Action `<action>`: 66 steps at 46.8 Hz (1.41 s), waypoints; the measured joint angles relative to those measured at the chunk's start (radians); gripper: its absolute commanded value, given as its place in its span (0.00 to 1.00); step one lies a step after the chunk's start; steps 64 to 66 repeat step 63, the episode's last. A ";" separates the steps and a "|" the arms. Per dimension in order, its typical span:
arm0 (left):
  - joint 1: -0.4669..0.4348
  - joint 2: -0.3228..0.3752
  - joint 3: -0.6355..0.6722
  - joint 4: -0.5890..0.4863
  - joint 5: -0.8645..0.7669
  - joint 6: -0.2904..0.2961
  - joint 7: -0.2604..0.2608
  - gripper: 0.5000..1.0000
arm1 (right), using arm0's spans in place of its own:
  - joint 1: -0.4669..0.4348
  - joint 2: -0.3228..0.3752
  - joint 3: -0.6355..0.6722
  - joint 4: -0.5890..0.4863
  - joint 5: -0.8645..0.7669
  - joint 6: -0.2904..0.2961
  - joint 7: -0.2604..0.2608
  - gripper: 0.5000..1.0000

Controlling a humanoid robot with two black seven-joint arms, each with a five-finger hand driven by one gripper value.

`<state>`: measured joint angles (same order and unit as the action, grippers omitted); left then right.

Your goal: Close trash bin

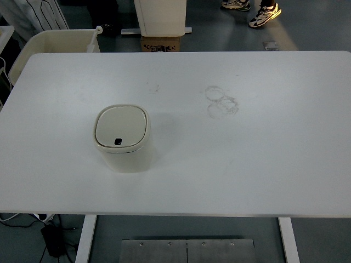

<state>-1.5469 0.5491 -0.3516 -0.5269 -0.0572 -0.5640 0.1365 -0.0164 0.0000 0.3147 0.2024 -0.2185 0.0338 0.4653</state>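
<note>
The trash bin (123, 137) is standing upright toward the left side of the tabletop (263, 153), well in from every edge, its lid (121, 125) lying flat and flush, so the closing looks done. Neither robot hand is showing, so their state cannot be told. Shoes (264, 13) are being cut off at the top.

- The bin (122, 138) stands upright on the table (263, 164), left of the middle, its lid (121, 126) down flat on top.
- Ring marks (221, 102) lie on the table behind and to the right of the bin, well apart from it.
- A tub (52, 44) sits on the floor beyond the table's far left corner.
- A box (161, 43) sits beyond the far edge, right of the tub.
- A person's shoes (263, 14) show at the top, right of the box.
</note>
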 measured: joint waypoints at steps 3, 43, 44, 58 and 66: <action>0.028 0.000 -0.015 0.055 -0.040 0.000 -0.024 1.00 | -0.001 0.000 0.000 0.000 0.000 0.000 0.000 0.98; 0.593 0.046 -0.302 0.153 -0.216 0.001 -0.159 1.00 | -0.014 0.000 -0.001 0.002 0.000 0.002 -0.002 0.98; 0.601 0.044 -0.305 0.153 -0.217 0.001 -0.159 1.00 | -0.014 0.000 -0.001 0.002 0.000 0.002 -0.002 0.98; 0.687 0.031 -0.313 0.152 -0.225 0.016 -0.158 1.00 | -0.014 0.000 0.000 0.002 0.001 0.001 -0.002 0.98; 0.692 0.029 -0.312 0.152 -0.225 0.016 -0.158 1.00 | -0.014 0.000 0.000 0.003 0.001 0.001 -0.002 0.98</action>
